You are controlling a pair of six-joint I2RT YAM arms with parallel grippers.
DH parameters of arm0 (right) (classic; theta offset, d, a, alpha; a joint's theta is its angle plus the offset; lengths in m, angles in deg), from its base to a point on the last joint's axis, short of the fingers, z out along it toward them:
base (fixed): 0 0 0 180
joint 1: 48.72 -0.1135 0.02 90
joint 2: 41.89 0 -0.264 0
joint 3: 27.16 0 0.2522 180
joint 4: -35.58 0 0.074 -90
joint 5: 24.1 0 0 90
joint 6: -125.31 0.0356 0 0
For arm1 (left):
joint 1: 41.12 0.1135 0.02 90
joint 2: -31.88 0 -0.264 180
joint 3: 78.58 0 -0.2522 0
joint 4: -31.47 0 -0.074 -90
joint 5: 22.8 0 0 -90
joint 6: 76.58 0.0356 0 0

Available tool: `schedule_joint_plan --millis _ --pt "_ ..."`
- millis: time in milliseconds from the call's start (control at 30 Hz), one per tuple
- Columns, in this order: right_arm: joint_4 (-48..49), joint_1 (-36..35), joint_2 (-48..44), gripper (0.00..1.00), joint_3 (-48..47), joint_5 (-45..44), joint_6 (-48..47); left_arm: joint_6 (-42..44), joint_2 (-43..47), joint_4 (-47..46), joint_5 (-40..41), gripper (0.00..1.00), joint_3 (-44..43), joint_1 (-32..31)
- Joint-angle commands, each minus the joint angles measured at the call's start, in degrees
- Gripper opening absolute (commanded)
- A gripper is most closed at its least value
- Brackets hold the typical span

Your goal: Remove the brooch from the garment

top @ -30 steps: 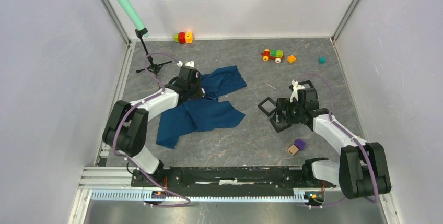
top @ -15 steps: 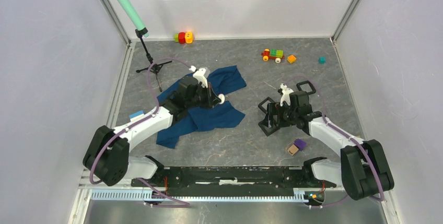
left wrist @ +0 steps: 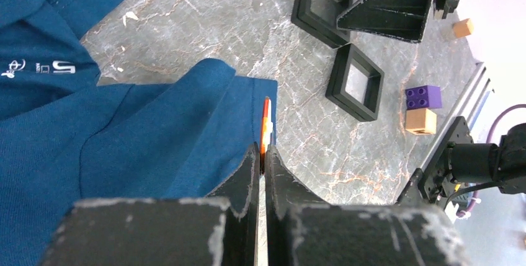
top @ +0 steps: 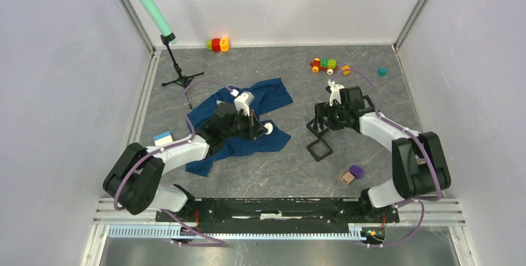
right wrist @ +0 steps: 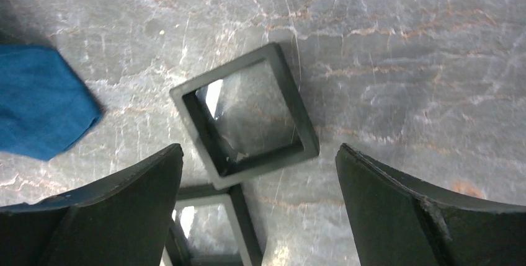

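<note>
The garment [left wrist: 124, 148] lies crumpled on the left of the tabletop [left wrist: 205, 24], its small white print visible. Above its right hem a thin orange-and-white piece, judged to be the brooch [left wrist: 266, 123], is pinched edge-on by the left tool [left wrist: 262, 154]. The grasp is made, and removal is judged finished, as the piece is held free of the cloth. Further right, the right tool [right wrist: 259, 151] is held wide above black square frames [right wrist: 299, 101]

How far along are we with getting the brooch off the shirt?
Done: the left gripper is above the hem of the garment, shut on what looks like the brooch, a thin orange-and-white piece. In hand: that pinch; the piece is held above the blue fabric, so it is already off. Left: nothing of the removal. The right gripper hangs open over the black square frames, not holding the cloth.
</note>
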Motion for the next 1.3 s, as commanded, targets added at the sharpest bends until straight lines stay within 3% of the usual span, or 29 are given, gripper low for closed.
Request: schedule_joint_plan --millis 0,133,367,633,833,1100,1267 --pt "1.1 0.3 5.8 0.98 -5.9 2.8 -2.5 1.1 -1.8 -1.1 1.4 0.02 -1.9 -0.2" --pt "1.7 0.0 7.0 0.98 -6.3 7.8 -3.1 0.2 -1.2 1.4 7.1 0.02 -1.3 1.5" --pt "0.2 -5.4 5.7 0.98 -4.5 2.6 -5.0 0.5 -0.6 2.5 9.1 0.02 -1.0 2.3" --pt "-1.9 -9.8 6.6 0.90 -6.2 -4.5 -4.4 1.2 0.0 3.0 9.7 0.02 -1.0 2.4" --pt "-2.1 -10.3 8.4 0.80 -7.9 -4.9 -3.8 1.9 0.6 3.1 9.4 0.02 -0.9 2.3" --pt "-1.0 -10.3 7.1 0.70 -7.4 -0.7 -0.9 2.9 1.4 0.3 5.5 0.02 -0.2 2.2" --pt "3.4 -9.9 4.2 0.68 -4.5 8.0 4.0 1.2 0.0 -5.3 -1.4 0.02 0.5 2.1"
